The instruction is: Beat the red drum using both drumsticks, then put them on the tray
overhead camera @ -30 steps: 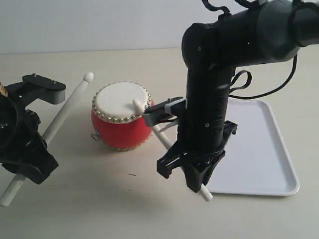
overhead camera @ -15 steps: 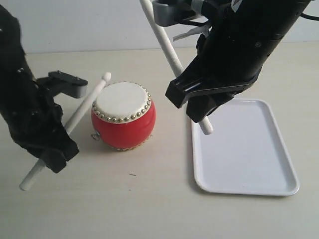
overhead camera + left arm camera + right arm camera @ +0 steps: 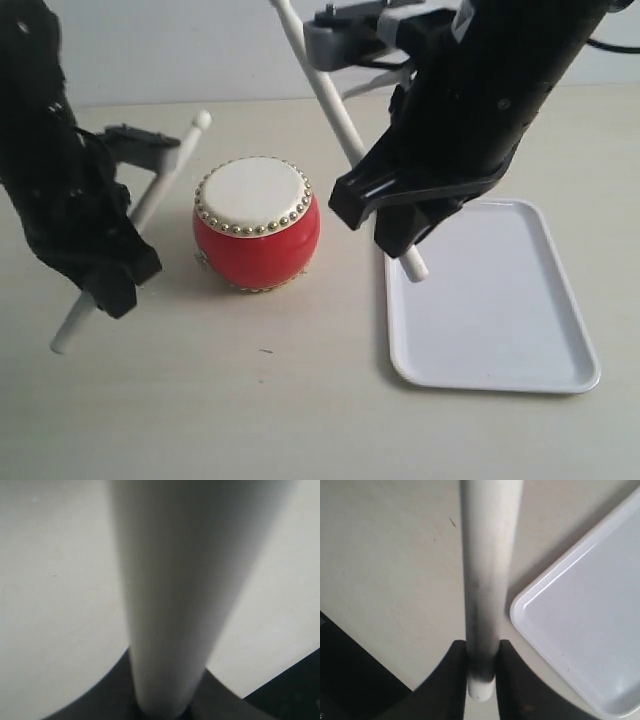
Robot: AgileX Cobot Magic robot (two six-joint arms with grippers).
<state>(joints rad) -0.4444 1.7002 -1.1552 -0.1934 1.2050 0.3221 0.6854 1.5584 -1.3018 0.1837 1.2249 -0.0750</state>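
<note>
Exterior looks down; right wrist (close) shares tray (image 3: 500, 310)

The pale beige worktop (image 3: 250, 420) is stretching matte and plain across the whole scene. The red drum (image 3: 256, 225) is standing on it left of the middle, cream skin facing up, and is throwing a soft shadow onto the surface. The white tray (image 3: 500, 310) is lying flat to the drum's right, near it but apart, with a strip of bare worktop showing between them. A small dark speck (image 3: 265, 350) is sitting on the worktop in front of the drum.
</note>
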